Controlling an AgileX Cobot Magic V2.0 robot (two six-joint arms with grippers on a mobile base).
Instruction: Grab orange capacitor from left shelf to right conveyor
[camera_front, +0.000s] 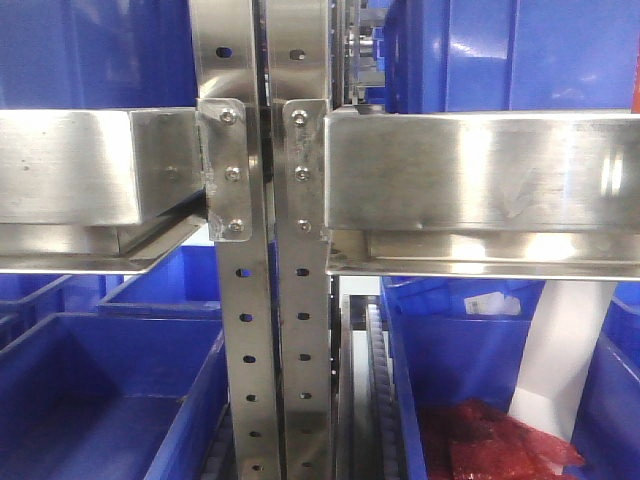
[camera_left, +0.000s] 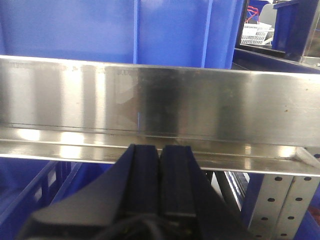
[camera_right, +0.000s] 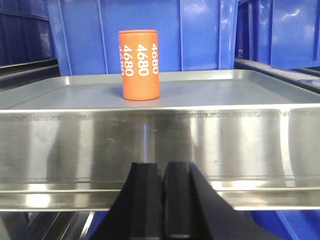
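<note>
The orange capacitor stands upright on a flat silver tray surface, with white "4680" on its side. In front of it runs a broad steel beam of the left shelf. My right gripper is shut and empty, low in front of that beam, below and slightly right of the capacitor. My left gripper is also shut on nothing, just below another shelf beam. The front view shows the shelf's perforated posts and beams, but no gripper and only a sliver of the capacitor at the right edge. The right conveyor is out of view.
Blue bins stand behind the capacitor, and above and below the beams. One lower bin holds a red bag and a white sheet. A white basket sits far right.
</note>
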